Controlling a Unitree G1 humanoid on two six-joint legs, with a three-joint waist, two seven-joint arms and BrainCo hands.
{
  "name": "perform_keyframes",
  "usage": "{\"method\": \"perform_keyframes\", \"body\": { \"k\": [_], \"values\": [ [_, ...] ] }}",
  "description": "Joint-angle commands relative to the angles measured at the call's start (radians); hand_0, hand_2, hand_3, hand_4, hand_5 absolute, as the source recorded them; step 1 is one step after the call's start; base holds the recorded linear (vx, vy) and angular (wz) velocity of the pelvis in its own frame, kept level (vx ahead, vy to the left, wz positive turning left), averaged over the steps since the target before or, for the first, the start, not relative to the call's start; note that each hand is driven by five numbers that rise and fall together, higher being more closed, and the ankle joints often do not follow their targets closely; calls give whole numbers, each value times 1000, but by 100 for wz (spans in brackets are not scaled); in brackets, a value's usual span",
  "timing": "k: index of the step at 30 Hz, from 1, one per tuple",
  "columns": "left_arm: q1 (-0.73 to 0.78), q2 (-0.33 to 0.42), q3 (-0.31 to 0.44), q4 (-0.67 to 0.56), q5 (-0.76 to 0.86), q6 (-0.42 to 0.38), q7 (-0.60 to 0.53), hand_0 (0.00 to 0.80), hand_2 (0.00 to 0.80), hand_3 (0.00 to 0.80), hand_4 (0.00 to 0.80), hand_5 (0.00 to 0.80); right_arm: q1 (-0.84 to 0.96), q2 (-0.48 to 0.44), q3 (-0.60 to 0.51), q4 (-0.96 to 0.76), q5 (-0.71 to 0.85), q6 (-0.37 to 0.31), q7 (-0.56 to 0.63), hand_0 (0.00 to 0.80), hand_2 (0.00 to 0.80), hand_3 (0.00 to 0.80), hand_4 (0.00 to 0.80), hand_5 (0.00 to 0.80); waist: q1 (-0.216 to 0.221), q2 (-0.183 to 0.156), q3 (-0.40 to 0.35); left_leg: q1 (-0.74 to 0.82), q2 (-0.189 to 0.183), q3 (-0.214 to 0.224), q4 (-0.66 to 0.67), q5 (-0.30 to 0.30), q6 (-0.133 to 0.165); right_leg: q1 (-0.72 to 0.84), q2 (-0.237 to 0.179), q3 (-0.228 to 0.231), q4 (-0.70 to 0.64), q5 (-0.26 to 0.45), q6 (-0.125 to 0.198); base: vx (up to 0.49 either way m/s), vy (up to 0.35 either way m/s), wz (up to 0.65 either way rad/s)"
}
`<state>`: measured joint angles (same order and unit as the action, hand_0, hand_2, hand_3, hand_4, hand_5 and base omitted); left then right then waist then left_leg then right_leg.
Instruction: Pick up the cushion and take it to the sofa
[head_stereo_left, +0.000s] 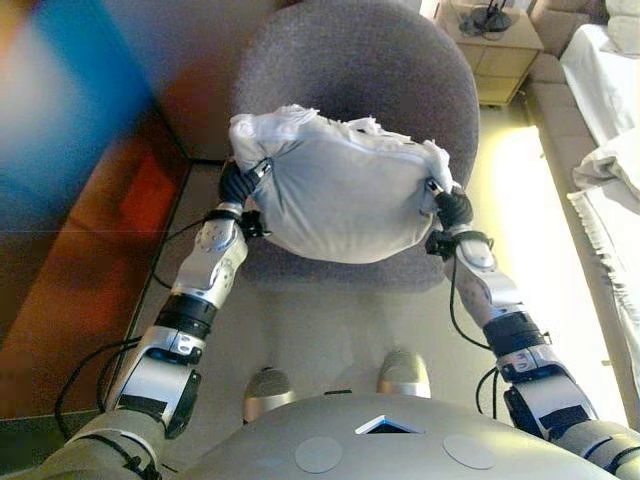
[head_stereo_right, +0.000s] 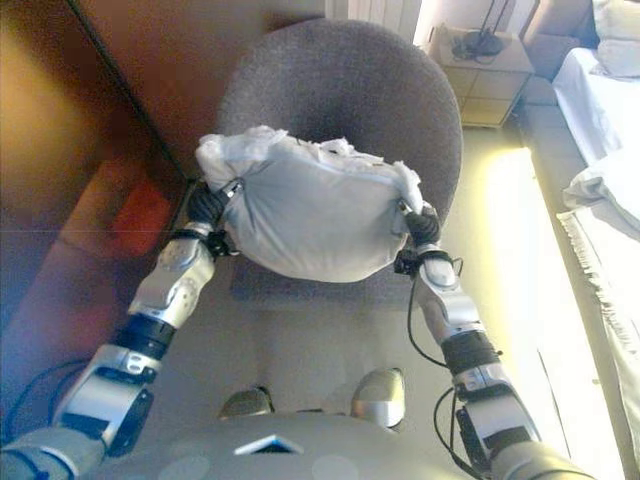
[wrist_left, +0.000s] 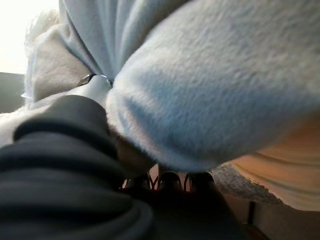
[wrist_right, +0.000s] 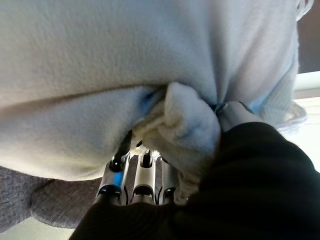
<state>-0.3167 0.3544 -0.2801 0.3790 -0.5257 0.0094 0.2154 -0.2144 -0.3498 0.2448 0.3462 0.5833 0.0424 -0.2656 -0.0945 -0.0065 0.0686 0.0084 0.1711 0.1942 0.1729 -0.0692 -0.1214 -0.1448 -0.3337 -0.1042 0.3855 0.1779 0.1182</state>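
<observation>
- No words or labels to read on anything here.
- Pale fluffy cushion (head_stereo_left: 335, 195) up in the air, held from both sides, above the front of a round grey chair (head_stereo_left: 390, 70).
- Left hand (head_stereo_left: 236, 183) on the cushion's left edge, fingers curled into the soft cloth.
- Right hand (head_stereo_left: 452, 207) on the right edge, fingers curled round a bunched fold of cloth.
- Bare pale floor (head_stereo_left: 330, 330) open just in front of the chair.
- Brown wall (head_stereo_left: 90, 260) close on the left.
- Sofa (head_stereo_left: 610, 160) with white cloth along the right edge.
- Small wooden side table (head_stereo_left: 495, 45) far back, just beside the chair.
</observation>
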Motion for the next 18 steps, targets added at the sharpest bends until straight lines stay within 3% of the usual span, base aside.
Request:
{"method": "perform_keyframes", "body": {
  "k": [1,5,8,12,15,18],
  "values": [
    [-136,-32,-36,-40,-17,-110,-57,800,800,800,800,800,-125,63,13,-38,48,-120,27,800,800,800,800,800,-2,-12,-20,84,-106,25,-38,-47,93,-28,57,61,59,40,83,266,-97,-2],
    [-150,-56,-52,-10,6,-105,-46,800,800,800,800,800,-115,45,-5,-26,75,-100,44,800,800,800,800,800,-54,-50,-25,141,-136,-21,-59,-85,80,-34,119,107,-225,22,95,353,-111,29],
    [-157,-65,-62,-7,19,-101,-38,800,800,800,800,800,-107,22,-17,-37,92,-93,63,800,800,800,800,800,-98,-65,-19,189,-153,-53,-78,-126,95,-94,163,145,-362,79,112,403,-74,93],
    [-136,-50,-34,-39,32,-84,-73,800,800,800,800,800,-101,10,-54,-65,93,-74,87,800,800,800,800,800,-119,-73,0,254,-158,-70,-76,-185,125,-173,188,82,-392,117,107,439,-108,19],
    [-109,-59,1,-62,40,-71,-88,800,800,800,800,800,-95,12,-66,-71,74,-56,122,800,800,800,800,800,-115,-80,-16,264,-148,-46,-41,-200,126,-149,175,56,-334,89,94,381,-125,-9],
    [-58,-51,34,-94,9,-63,-81,800,800,800,800,800,-68,21,-57,-105,71,-15,153,800,800,800,800,800,-129,-52,-63,308,-66,-21,39,-74,57,-131,200,48,-270,22,54,346,-139,15]
  ]
}}
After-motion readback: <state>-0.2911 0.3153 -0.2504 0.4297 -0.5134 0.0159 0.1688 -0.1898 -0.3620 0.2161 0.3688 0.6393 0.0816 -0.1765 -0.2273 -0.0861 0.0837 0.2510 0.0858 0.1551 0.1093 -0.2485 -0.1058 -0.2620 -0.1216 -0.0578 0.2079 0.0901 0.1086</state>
